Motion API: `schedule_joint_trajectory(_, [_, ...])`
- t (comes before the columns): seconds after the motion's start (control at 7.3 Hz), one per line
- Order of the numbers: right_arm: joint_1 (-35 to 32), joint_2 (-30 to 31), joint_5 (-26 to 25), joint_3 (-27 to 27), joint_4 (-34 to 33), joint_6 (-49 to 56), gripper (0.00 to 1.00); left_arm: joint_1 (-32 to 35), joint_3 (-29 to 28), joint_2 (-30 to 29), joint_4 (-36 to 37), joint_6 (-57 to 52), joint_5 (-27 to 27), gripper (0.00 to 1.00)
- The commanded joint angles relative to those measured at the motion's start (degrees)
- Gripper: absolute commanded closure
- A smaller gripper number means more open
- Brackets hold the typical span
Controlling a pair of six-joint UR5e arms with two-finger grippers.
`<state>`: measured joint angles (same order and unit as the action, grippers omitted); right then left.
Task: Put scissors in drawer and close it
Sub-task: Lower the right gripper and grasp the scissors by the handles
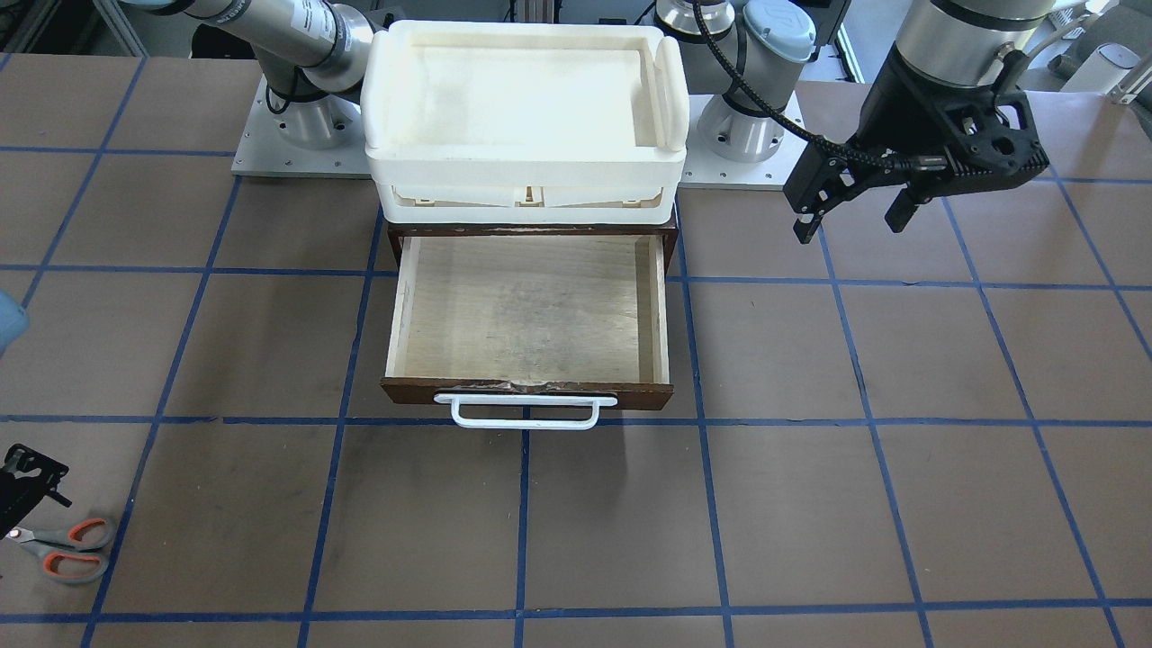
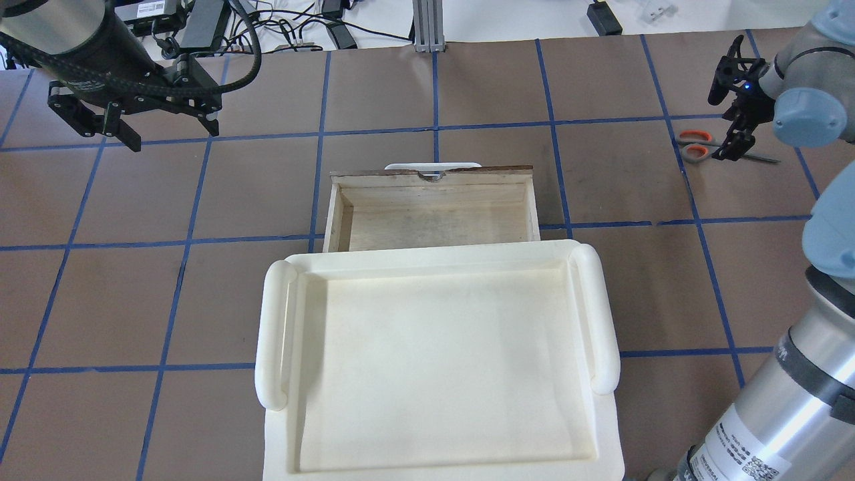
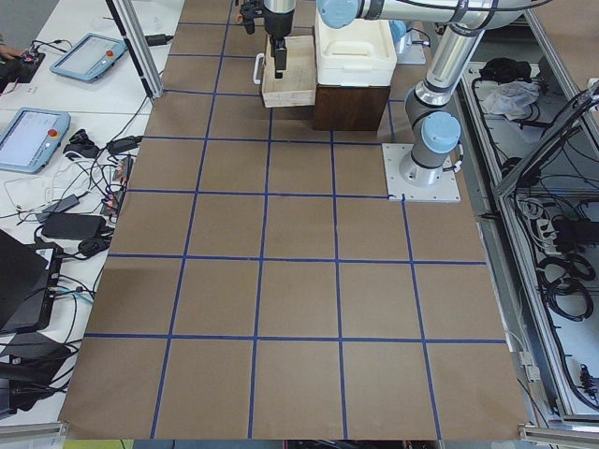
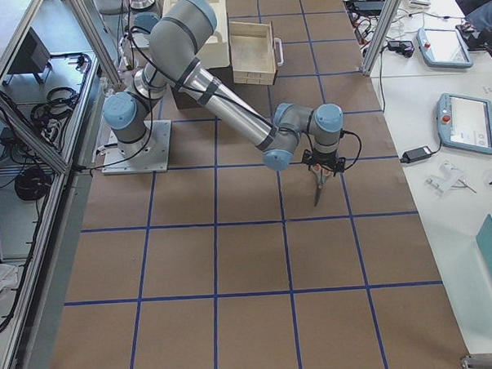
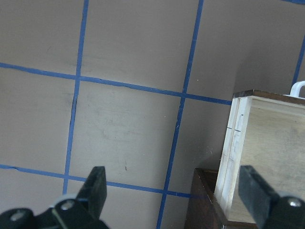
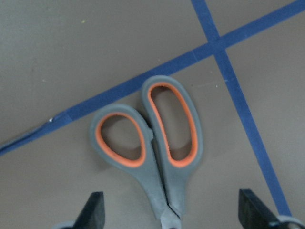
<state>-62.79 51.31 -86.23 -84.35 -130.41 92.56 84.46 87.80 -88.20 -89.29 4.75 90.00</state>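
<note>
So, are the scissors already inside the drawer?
No, the scissors lie on the table, far from the open, empty drawer.

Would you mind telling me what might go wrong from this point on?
The scissors lie flat on the table, so the open right gripper over their handles may slip off or shove them. The drawer is open, yet the white tray stands just behind it, so a low carry might clip the tray.
</note>
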Motion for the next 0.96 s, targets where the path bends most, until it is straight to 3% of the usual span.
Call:
schedule_joint_trajectory(0.0, [0.7, -1.6, -0.5, 1.3, 0.3, 1.0, 0.00, 0.1, 0.9, 0.4, 0.1, 0.1, 0.0, 0.00])
schedule_joint_trajectory(0.68, [0.7, -1.6, 0.4, 1.4, 4.6, 0.0, 0.13, 0.0, 1.1, 0.6, 0.3, 0.1, 0.0, 0.00])
schedule_joint_trajectory(0.82, [0.7, -1.6, 0.2, 1.4, 4.6, -0.1, 0.35, 0.0, 1.1, 0.6, 0.3, 0.1, 0.0, 0.00])
